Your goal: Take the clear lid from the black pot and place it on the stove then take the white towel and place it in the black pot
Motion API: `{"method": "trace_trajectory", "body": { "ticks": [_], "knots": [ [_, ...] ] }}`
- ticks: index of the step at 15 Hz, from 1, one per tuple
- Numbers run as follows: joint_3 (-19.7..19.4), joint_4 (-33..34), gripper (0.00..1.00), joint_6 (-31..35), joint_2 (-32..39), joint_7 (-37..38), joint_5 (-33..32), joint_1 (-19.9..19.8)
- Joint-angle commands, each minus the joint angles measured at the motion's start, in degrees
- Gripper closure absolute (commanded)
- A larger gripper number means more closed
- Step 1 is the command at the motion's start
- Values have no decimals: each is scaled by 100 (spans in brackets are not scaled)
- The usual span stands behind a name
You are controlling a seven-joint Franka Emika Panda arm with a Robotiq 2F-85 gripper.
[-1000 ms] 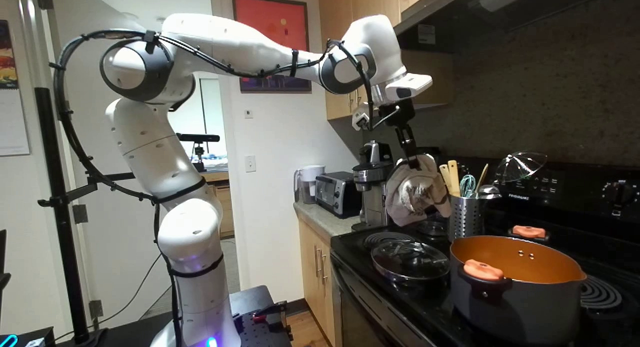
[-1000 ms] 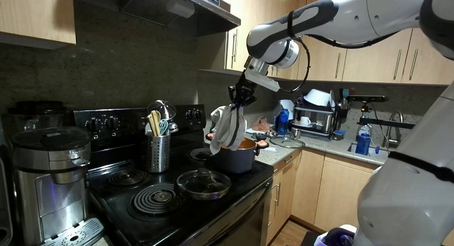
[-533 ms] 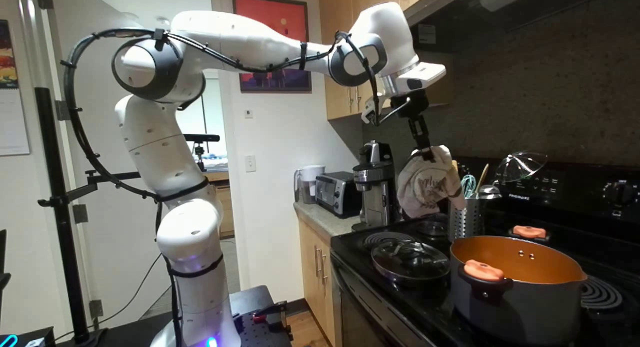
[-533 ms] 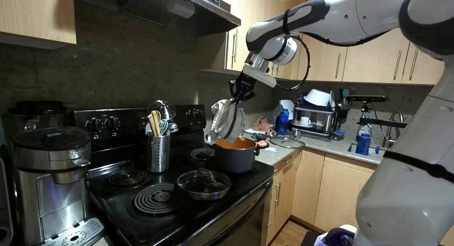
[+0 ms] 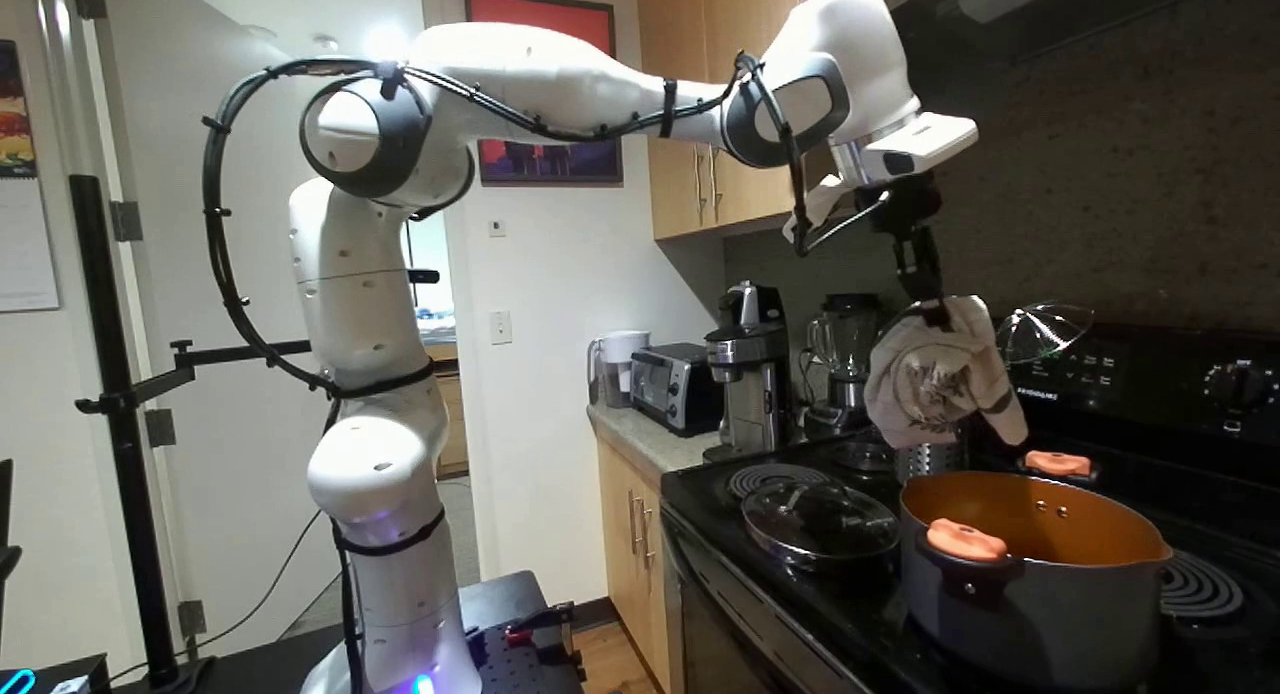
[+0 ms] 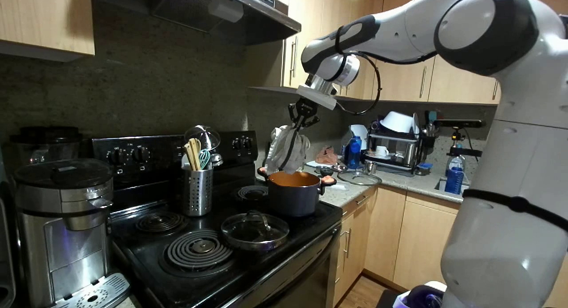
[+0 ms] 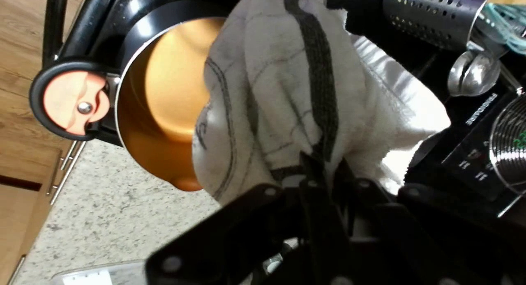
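Note:
My gripper (image 7: 324,164) is shut on the white towel (image 7: 271,71), which has dark stripes and hangs bunched below the fingers. The towel also shows in both exterior views (image 5: 935,384) (image 6: 286,150), held in the air higher than the black pot's rim. The black pot (image 5: 1040,614) stands on the stove with its orange inside open; it also shows in an exterior view (image 6: 293,201). In the wrist view the towel covers part of the pot's opening (image 7: 156,145). The clear lid (image 6: 255,232) lies on the stove (image 6: 239,263), between the pot and a front coil burner.
A steel utensil canister (image 6: 198,192) stands on the stove behind the lid, with a wire strainer (image 5: 1045,334) sticking out. The range hood (image 6: 226,10) hangs above. A coffee maker (image 6: 66,232) stands beside the stove. Another glass lid (image 6: 359,177) lies on the counter past the pot.
The arm has carried the towel across toward the pot and back panel. In an exterior view it now hides most of the canister, and its lower end sits higher. The pot and lid have not moved.

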Motion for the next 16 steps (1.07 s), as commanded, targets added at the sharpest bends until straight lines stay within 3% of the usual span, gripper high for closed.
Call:
{"method": "trace_trajectory", "body": {
  "ticks": [1, 5, 11, 16],
  "knots": [
    [-51, 697, 97, -183, 731, 507, -80, -129],
    [-131, 998, 97, -263, 1211, 956, -249, -153],
    [-201, 887, 97, -448, 1396, 1603, -849, -90],
    [-237, 832, 97, -474, 1399, 1657, -839, -132]
  ]
}}
